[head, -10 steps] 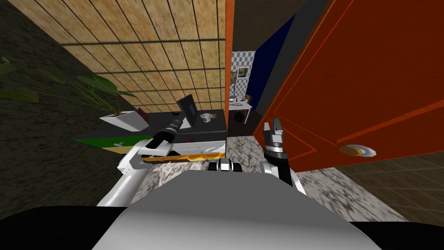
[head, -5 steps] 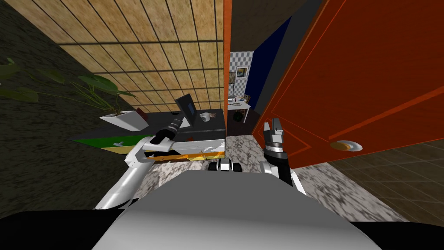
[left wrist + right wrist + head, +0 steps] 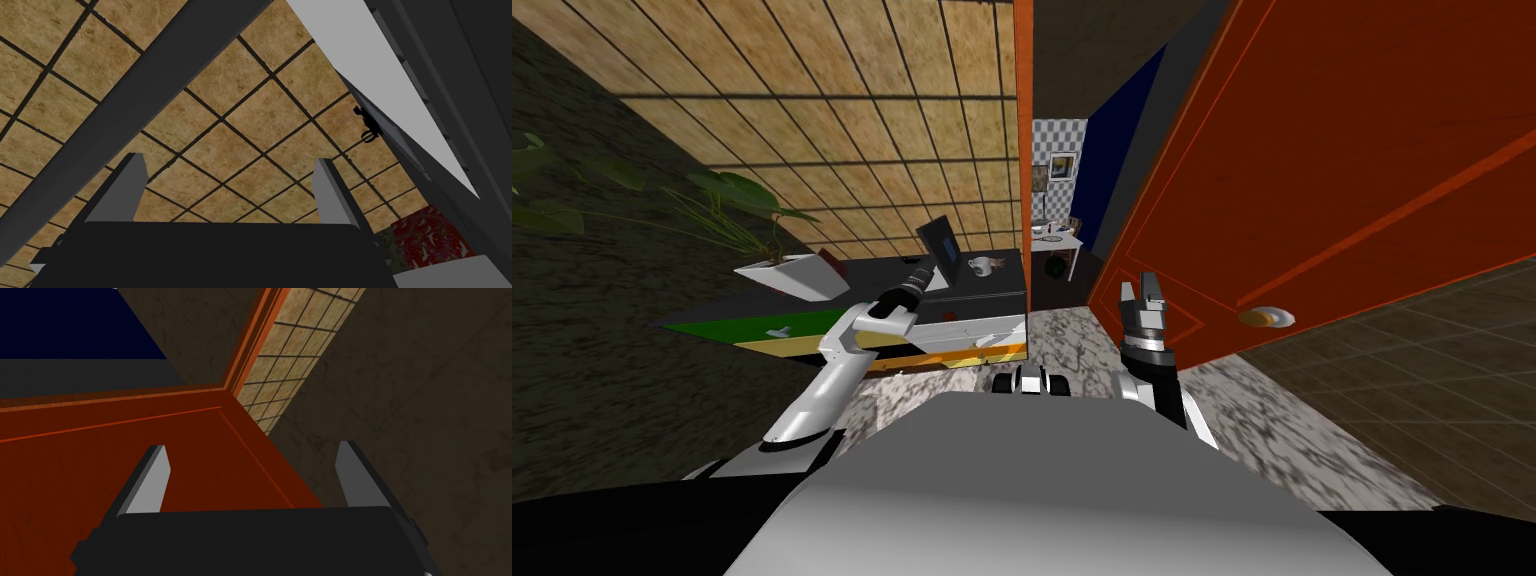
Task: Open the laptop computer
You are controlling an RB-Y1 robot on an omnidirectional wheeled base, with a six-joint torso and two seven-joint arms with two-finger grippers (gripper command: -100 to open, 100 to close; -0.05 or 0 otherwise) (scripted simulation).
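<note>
The robot has shifted over the last second, so the whole scene has slid across its head view. Its left arm has also stretched further forward, with the elbow moving inward. The left gripper [image 3: 920, 273] now sits at the near edge of the dark desk [image 3: 992, 292], just beside the laptop [image 3: 940, 241]. Its two fingers are spread wide with nothing between them, as the left wrist view shows [image 3: 227, 160].

The laptop stands on the desk against the tan tiled wall [image 3: 842, 120]. Its lid is already raised and leaning back, and its dark screen faces the robot. A dark slanting bar crosses the left wrist view in front of the tiles; it may be the lid's edge, though I can't be sure.

A white mug [image 3: 979, 265] sits on the desk near the laptop, on the doorway side. A white planter [image 3: 797, 277] with long green leaves stands at the far end.

The right gripper [image 3: 1144, 287] is held upright close to the open orange-red door [image 3: 1332, 170], above the marbled floor. Its fingers are parted and empty [image 3: 252, 447]. The door's round knob [image 3: 1264, 318] is off to its right.
</note>
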